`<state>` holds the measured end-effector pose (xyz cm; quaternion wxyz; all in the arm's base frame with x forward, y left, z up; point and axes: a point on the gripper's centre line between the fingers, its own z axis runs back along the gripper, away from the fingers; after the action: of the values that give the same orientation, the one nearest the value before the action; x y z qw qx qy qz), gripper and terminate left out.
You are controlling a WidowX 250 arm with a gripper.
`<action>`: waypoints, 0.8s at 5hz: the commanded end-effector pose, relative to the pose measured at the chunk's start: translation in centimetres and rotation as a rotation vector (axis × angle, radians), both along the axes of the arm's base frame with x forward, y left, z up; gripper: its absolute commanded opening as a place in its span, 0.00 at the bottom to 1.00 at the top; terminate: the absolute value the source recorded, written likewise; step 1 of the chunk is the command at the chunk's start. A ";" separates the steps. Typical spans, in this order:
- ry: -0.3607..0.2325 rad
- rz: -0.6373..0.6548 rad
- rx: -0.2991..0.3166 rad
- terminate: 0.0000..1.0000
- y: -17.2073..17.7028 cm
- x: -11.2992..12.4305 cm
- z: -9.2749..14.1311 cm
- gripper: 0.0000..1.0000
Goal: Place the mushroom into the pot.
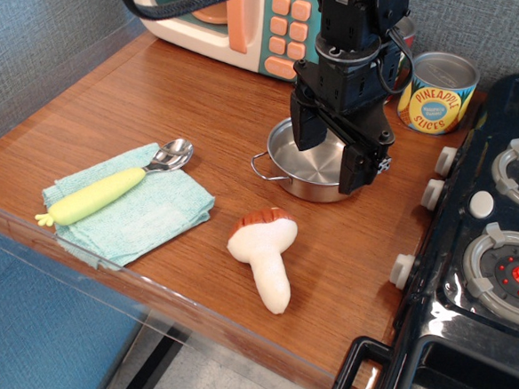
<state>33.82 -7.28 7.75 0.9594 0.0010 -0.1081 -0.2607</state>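
The mushroom (265, 253) lies on its side on the wooden table, reddish-brown cap toward the back left, cream stem pointing to the front. The steel pot (310, 167) stands just behind it, empty, with one wire handle showing at its left. My gripper (328, 151) hangs over the pot, above its rim, with its two black fingers spread apart and nothing between them. The gripper hides part of the pot's right side.
A yellow-handled spoon (117, 187) lies on a folded teal cloth (134, 211) at the left. A pineapple can (438, 93) stands at the back right. A toy microwave (245, 15) is at the back. A black toy stove (489, 228) fills the right side.
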 end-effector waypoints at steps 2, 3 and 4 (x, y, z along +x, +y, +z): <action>0.018 -0.007 -0.021 0.00 0.4 -1.7 -0.2 1.00; 0.010 -0.030 -0.044 0.00 0.2 -3.8 0.1 1.00; 0.030 -0.047 -0.023 0.00 -0.2 -5.2 0.2 1.00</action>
<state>28.19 -7.20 6.28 0.9590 -0.0217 -0.0677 -0.2743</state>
